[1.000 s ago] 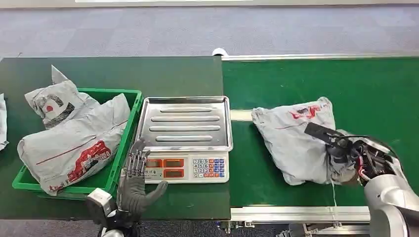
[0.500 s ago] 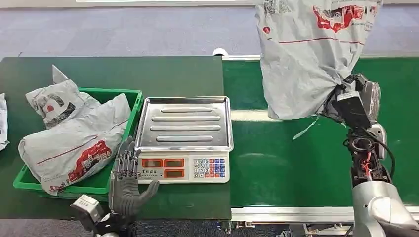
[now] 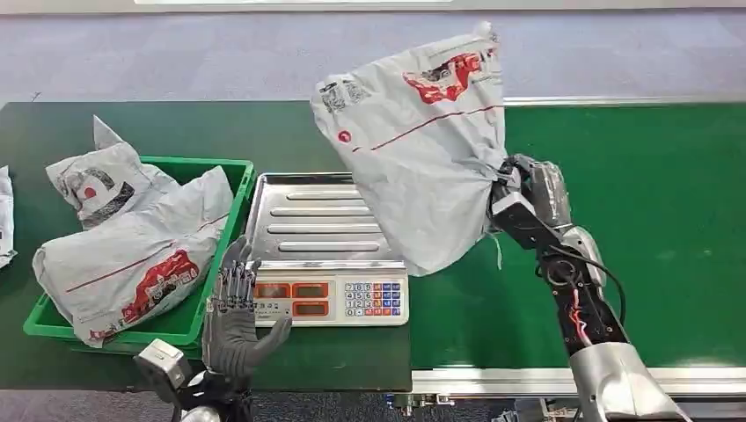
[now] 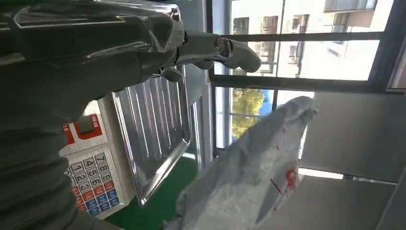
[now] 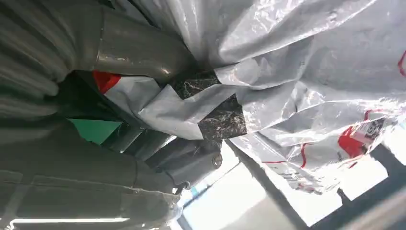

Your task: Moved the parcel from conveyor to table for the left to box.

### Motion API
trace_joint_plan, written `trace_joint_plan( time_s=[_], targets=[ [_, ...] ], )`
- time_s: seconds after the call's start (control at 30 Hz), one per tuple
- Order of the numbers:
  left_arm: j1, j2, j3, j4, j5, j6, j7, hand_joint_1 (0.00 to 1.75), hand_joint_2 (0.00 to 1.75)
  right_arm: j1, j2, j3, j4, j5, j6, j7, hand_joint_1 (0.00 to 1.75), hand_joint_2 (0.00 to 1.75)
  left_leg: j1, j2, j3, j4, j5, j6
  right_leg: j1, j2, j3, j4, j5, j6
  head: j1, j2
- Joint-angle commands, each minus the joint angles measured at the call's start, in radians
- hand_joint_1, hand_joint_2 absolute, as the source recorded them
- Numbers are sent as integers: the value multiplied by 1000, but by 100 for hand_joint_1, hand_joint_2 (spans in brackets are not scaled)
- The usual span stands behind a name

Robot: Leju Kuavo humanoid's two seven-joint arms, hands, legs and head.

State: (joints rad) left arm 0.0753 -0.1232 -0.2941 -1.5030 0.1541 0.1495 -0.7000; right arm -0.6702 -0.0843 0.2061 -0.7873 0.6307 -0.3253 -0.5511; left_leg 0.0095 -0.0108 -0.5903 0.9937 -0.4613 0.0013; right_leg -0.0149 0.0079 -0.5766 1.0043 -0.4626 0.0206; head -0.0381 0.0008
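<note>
— What is changing right now?

— I am swinging the parcel (image 3: 420, 149) off the conveyor (image 3: 633, 220). A second ago it was lying on the belt; half a second ago I was holding it high over the belt; now it is hanging in the air over the scale (image 3: 327, 251), covering the right part of its tray. My right hand (image 3: 526, 195) is gripping a bunched edge of the bag.

— What is that meaning for the task?

— I am judging the carry as well along, but the parcel is not yet down on the table (image 3: 193, 141). The crate (image 3: 176, 325) of bags is waiting at the left.

— And your left hand?

— My left hand (image 3: 234, 316) is holding nothing, fingers spread and pointing up, just in front of the scale's display.

— Are the wrist cameras adding anything?

— The right wrist view is showing the plastic crumpled between my thumb (image 5: 139, 48) and fingers, which the head view is hiding. The left wrist view is showing the parcel apart from the tray, not resting on it.
</note>
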Motion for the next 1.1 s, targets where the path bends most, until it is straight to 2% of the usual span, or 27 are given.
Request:
trace_joint_plan(
  time_s=[0.03,0.2,0.23,0.37,0.5,0.6,0.67,0.77,0.83,0.9,0.97,1.0,1.03,1.1],
  targets=[
    [-38,-8,-33,78,-2,-7,6,0,175,-201,46,171,363,111,110,131,175,175,-1,5,3,-2,0,0,0,3,1,-1,1,-2,0,0],
    [-39,-7,-43,82,-4,-8,9,0,175,-226,67,152,362,77,158,104,175,175,-1,3,2,-1,-1,0,0,1,1,-1,0,-1,0,0],
    [-42,-6,-49,88,-5,-8,14,0,175,-226,85,90,344,-23,249,42,175,175,-1,3,1,0,-1,0,0,2,0,0,0,-1,0,0],
    [-51,-12,-55,104,-5,-8,15,0,175,-225,109,95,289,-57,222,-27,175,175,-1,3,1,-1,0,0,0,2,0,0,0,-1,0,0],
    [-63,-17,-66,120,-4,-9,15,0,175,-232,152,124,236,-68,229,-45,175,175,-1,3,1,0,0,0,0,2,-1,0,0,-1,0,0],
    [-66,-20,-74,119,-6,-9,19,0,175,-245,173,151,236,-80,272,-1,175,175,-1,4,1,0,0,0,0,3,-2,0,0,-1,0,0],
    [-64,-21,-75,115,-10,-5,28,0,175,-256,190,140,266,-138,332,63,175,175,-1,4,1,0,0,0,0,3,-1,0,0,-1,0,0],
    [-62,-23,-77,109,-14,1,39,0,175,-265,209,153,307,-185,365,131,175,175,-1,3,1,-1,0,0,0,2,0,0,0,-1,0,0],
    [-61,-25,-79,102,-19,6,49,0,175,-269,222,163,346,-204,385,215,175,175,0,3,1,0,0,-1,0,2,0,0,0,-1,0,0],
    [-58,-26,-80,95,-25,9,62,0,175,-271,230,176,376,-214,393,285,148,175,0,3,2,-1,0,-1,0,1,1,0,0,-1,0,0],
    [-57,-27,-82,98,-29,9,82,0,175,-272,233,176,399,-225,417,309,56,175,0,3,2,-1,0,-1,0,1,1,-1,0,-1,0,0],
    [-56,-30,-81,101,-29,10,84,0,175,-269,232,180,403,-225,419,311,33,175,0,1,1,0,0,-1,0,1,0,0,0,-1,0,0],
    [-55,-31,-81,103,-29,9,84,0,175,-268,232,182,403,-225,418,311,0,175,0,2,2,-1,0,-1,0,1,1,0,0,-1,-1,0],
    [-54,-32,-82,109,-32,9,88,0,175,-261,237,164,407,-251,442,306,0,175,0,3,2,-1,0,-1,0,1,1,-1,0,-1,-1,0]
  ],
)
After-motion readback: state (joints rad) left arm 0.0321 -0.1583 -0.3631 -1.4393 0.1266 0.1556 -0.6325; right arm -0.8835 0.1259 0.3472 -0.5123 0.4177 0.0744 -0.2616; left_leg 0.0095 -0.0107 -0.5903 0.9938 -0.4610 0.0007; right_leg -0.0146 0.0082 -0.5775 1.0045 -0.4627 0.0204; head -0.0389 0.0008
